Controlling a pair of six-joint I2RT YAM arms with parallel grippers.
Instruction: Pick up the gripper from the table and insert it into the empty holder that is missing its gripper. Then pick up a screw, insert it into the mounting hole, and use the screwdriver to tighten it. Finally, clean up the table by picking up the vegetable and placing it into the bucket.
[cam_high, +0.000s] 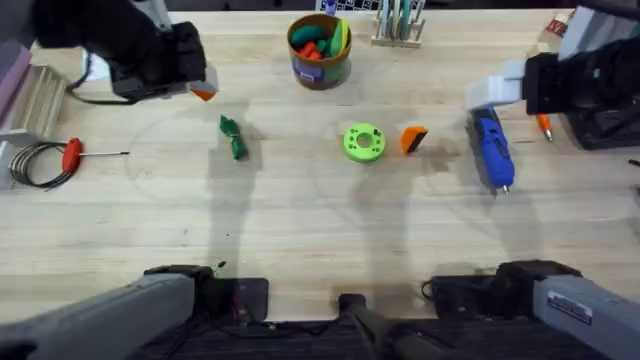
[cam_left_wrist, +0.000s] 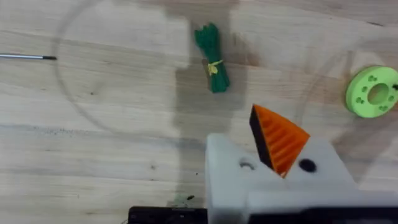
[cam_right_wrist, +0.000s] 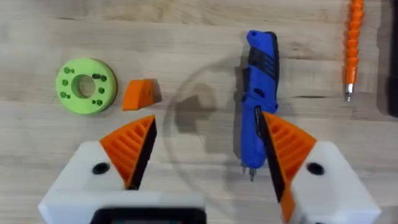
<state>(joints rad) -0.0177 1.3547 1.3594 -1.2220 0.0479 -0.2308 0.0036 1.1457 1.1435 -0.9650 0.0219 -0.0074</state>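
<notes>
Worktop: light butcher-block, both arms raised over its far half.

Left gripper sits over the far-left area. In its wrist view only one orange ribbed pad shows, mounted on the white finger block; the holder beside it is a bare white block with a mounting hole and carries no orange tip. With one finger bare, I cannot tell whether these jaws are spread or closed. Nothing is held.

Right gripper hangs over the far-right area. Its jaws are spread wide, both orange ribbed pads in place, nothing between them. The screwdriver, blue with dark tip, lies flat on the worktop below this gripper, tip pointing toward the robot's bases; in the wrist view it lies beside the inner edge of one pad, apart from it.

The gripper, the loose orange wedge, rests on the worktop just beside the green disc, on the disc's right, between disc and screwdriver.

The vegetable, dark green, lies left of centre, near and below the left gripper.

The bucket stands upright at the far centre edge, holding red, green and yellow toy foods.

Red-handled tool lies at far left. Thin orange tool lies right of the screwdriver.
</notes>
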